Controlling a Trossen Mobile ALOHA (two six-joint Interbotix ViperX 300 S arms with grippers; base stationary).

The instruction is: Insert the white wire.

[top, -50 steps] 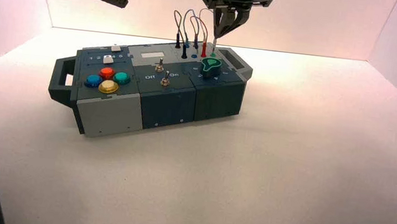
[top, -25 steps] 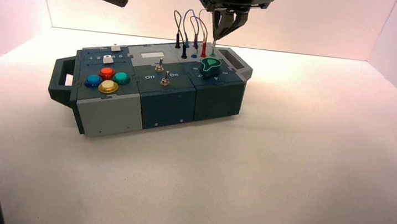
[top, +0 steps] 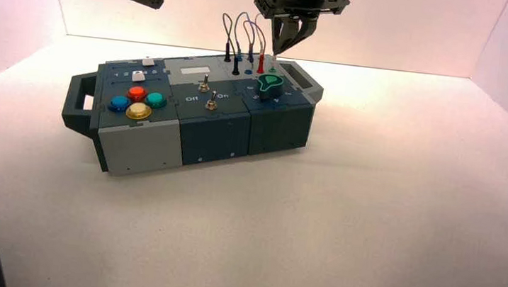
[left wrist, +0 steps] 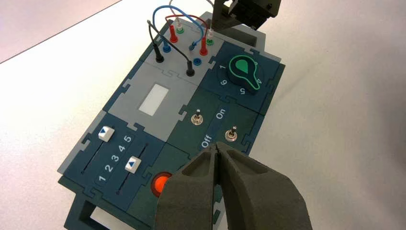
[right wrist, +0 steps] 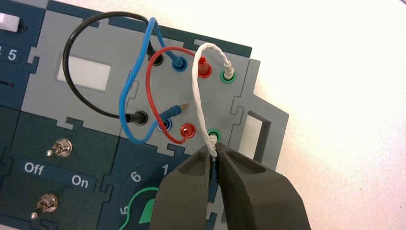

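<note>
While closed, tool [right wrist: 216, 149] at white wire [right wrist: 196, 86]

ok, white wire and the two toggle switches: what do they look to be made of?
White wire: probably soft plastic or rubber insulation, satin, bends in a smooth loop. Toggle switches: likely plated metal, polished, bright glints on levers and collars.

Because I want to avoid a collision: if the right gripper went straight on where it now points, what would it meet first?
Probably the white wire's near plug and its green-ringed socket, right at its tips; exact depth is unclear.
</note>
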